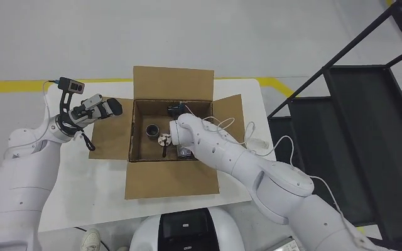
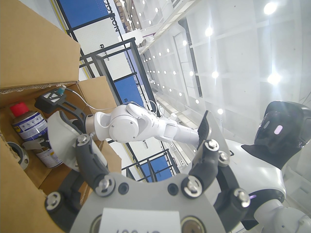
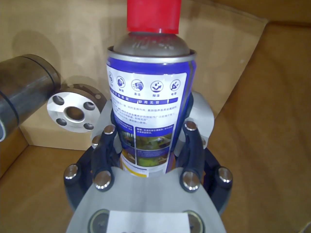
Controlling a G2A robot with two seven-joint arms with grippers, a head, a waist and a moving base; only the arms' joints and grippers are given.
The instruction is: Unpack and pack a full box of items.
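An open cardboard box (image 1: 139, 154) stands in the middle of the white table (image 1: 94, 182). Inside it my right gripper (image 3: 153, 112) is shut on a spray can (image 3: 148, 93) with a blue label and a red cap, held around its lower body. The same can (image 2: 30, 128) is seen in the left wrist view, close to the box's wall. Beside the can lie a round metal flange (image 3: 71, 115) and a steel cylinder (image 3: 23, 88). My left gripper (image 2: 133, 134) hangs open and holds nothing, over the box's left flap (image 1: 110, 135).
All box flaps are folded outward. A white cable (image 1: 260, 145) runs along my right arm. Black metal stairs (image 1: 342, 125) stand to the right, off the table. A yellow floor line (image 1: 38, 83) runs behind.
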